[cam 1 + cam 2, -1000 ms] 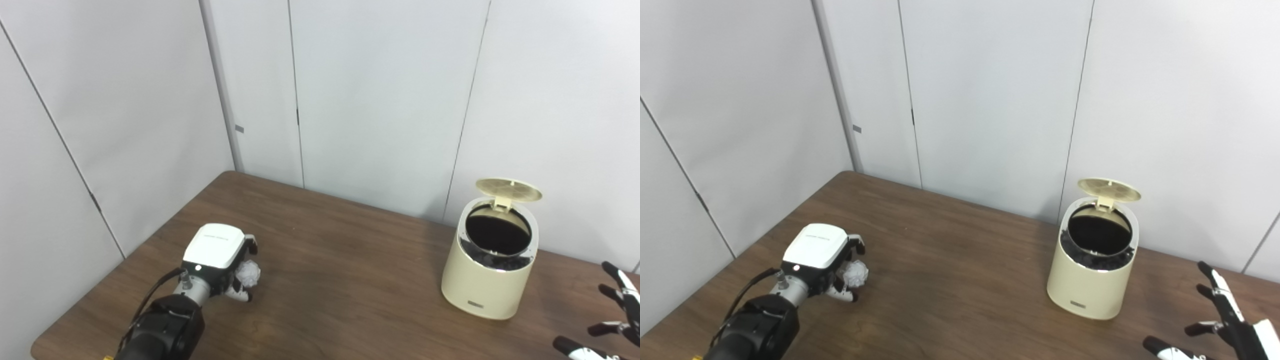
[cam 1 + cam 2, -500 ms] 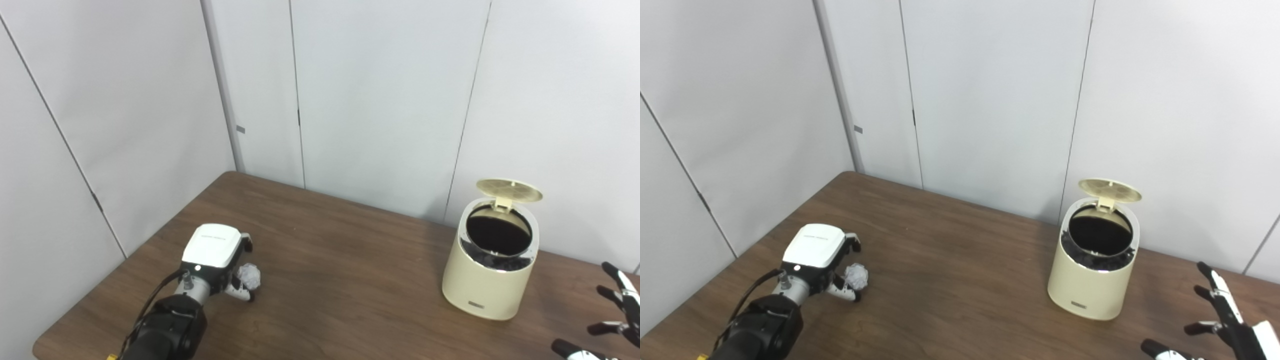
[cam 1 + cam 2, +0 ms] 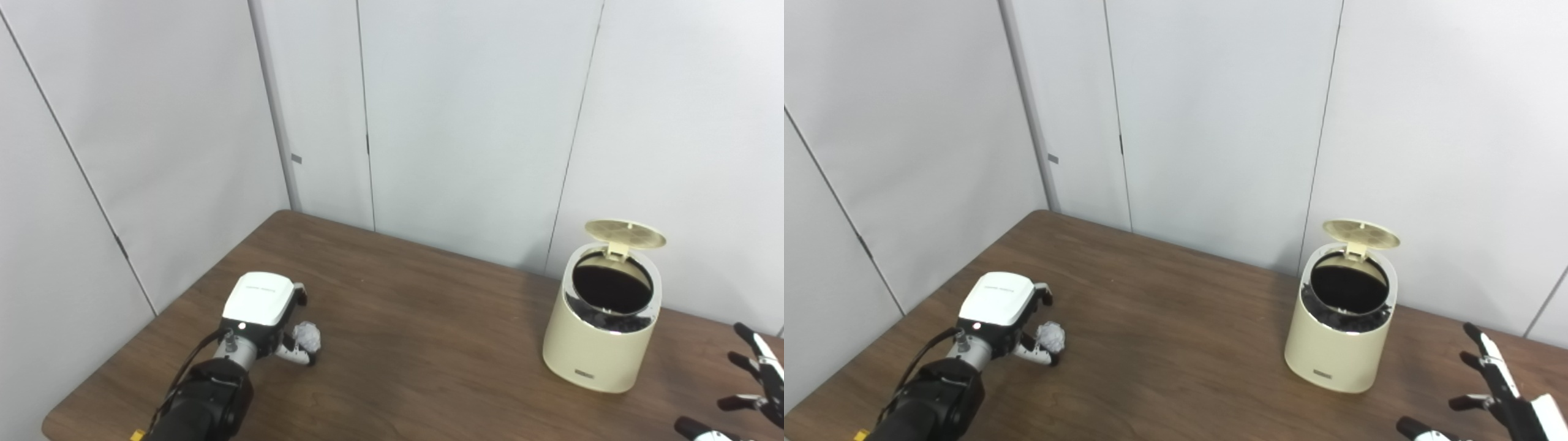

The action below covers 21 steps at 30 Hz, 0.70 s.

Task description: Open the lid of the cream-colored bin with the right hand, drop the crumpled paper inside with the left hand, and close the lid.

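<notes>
The cream-colored bin [image 3: 597, 352] stands at the table's right, its round lid [image 3: 625, 233] tipped up and back and its dark inside showing. A white ball of crumpled paper [image 3: 306, 336] lies on the table at the left. My left hand [image 3: 264, 309] is right beside it, with curled fingers above the ball, the thumb [image 3: 293, 357] under its near side, and a gap between fingers and paper. My right hand [image 3: 1497, 398] hovers in the lower right corner, in front of and to the right of the bin, fingers spread and holding nothing.
The brown wooden table [image 3: 416, 361] butts against white wall panels behind and to the left. Its left edge runs close to my left arm [image 3: 199, 407]. Bare tabletop stretches between the paper and the bin.
The camera has shifted slightly. My left hand's fingers have opened a little over the paper, which stays on the table. The right hand has shifted slightly at the same height.
</notes>
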{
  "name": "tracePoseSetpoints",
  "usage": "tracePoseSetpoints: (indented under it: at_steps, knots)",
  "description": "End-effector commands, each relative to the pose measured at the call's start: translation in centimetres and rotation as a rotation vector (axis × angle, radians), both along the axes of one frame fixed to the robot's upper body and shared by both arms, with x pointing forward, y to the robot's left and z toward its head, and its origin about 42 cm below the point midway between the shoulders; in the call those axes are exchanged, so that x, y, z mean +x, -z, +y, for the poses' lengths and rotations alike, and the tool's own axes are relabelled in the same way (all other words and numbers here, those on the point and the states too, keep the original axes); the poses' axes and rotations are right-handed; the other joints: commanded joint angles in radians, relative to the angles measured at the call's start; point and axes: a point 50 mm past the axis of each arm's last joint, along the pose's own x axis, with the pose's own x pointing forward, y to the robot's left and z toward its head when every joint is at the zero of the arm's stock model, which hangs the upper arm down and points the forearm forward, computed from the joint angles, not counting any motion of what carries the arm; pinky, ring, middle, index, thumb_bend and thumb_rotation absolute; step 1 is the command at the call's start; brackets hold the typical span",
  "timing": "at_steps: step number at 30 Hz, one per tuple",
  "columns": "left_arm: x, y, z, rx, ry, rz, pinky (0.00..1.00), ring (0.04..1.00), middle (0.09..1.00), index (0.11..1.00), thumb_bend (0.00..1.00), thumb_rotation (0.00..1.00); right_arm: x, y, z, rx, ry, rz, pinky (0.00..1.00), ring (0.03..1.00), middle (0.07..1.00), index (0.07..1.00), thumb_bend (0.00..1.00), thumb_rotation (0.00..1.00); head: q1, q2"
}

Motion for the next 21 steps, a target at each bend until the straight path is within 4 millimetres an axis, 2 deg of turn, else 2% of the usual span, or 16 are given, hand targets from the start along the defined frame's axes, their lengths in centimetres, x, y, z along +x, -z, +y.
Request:
tracePoseSetpoints:
  at_steps: [1,5,12,16,21]
  knots:
    - [0.0,1.1,0.3,0.006,0.002,0.051,0.42,0.549,0.614,0.670,0.88,0.16,0.2,-2.0,-0.1,-0.008,-0.009,-0.072,0.59,0.918,1.000,0.988,0.81,0.49,0.001,0.000]
    - [0.1,1.7,-0.1,-0.001,0.011,0.073,0.43,0.558,0.627,0.670,0.87,0.19,0.1,-2.2,-0.2,-0.009,-0.008,-0.072,0.60,0.915,1.000,0.987,0.82,0.50,-0.001,0.007]
    - [0.1,2.7,-0.6,-0.045,0.020,0.103,0.45,0.575,0.626,0.670,0.86,0.15,0.0,-2.4,-0.2,-0.008,-0.001,-0.069,0.58,0.902,1.000,0.979,0.82,0.50,-0.002,0.015]
    - [0.1,3.1,-0.4,-0.100,0.033,0.147,0.46,0.548,0.558,0.670,0.85,0.12,-0.2,-2.4,-0.2,-0.012,0.006,-0.065,0.57,0.900,1.000,0.979,0.81,0.51,-0.004,0.020]
    - [0.0,3.4,-0.2,-0.116,0.028,0.187,0.50,0.564,0.548,0.645,0.85,0.11,-0.3,-2.4,-0.2,-0.010,0.005,-0.060,0.58,0.903,1.000,0.978,0.79,0.50,-0.001,0.024]
